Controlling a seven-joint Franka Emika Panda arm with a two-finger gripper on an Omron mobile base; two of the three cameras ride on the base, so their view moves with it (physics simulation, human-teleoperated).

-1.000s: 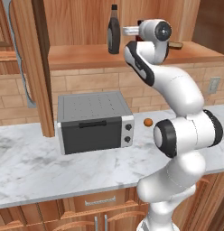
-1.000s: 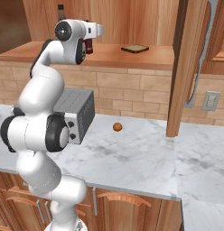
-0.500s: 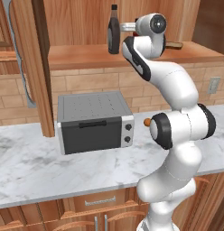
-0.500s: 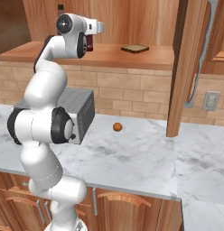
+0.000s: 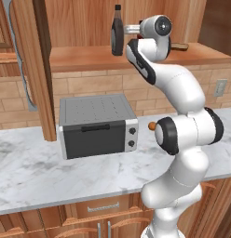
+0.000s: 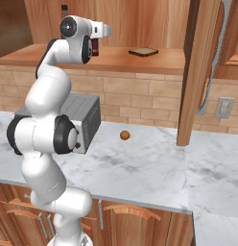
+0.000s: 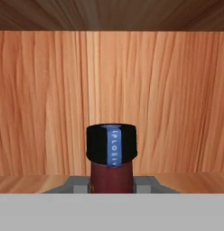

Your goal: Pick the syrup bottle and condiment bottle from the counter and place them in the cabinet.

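Up at the cabinet (image 5: pixel 136 58) shelf, the gripper (image 7: pixel 112 184) has the condiment bottle (image 7: pixel 111 162) squarely between its jaws, and they're closed against the dark-red body on both sides, just below the black cap. From the hand view, the bottle stands upright, dead centre, cap with a blue strip facing us, the panelled back wall behind it and the shelf floor running left and right beneath. Whether its base touches the shelf, can't tell from here.

Over to the right base view: a sliver of that red bottle (image 6: pixel 96 46) peeks out beside the white hand, above the shelf board. The same view picks up a flat brown slab (image 6: pixel 143 51) lying further along the shelf, and an orange ball (image 6: pixel 124 135) down on the counter (image 6: pixel 140 168) near the toaster oven (image 6: pixel 85 120).

Left base view gives us what the others don't: the syrup bottle (image 5: pixel 117 32), tall and dark, standing upright on the shelf just beside the hand, on its left. The red bottle is hidden behind the wrist there.
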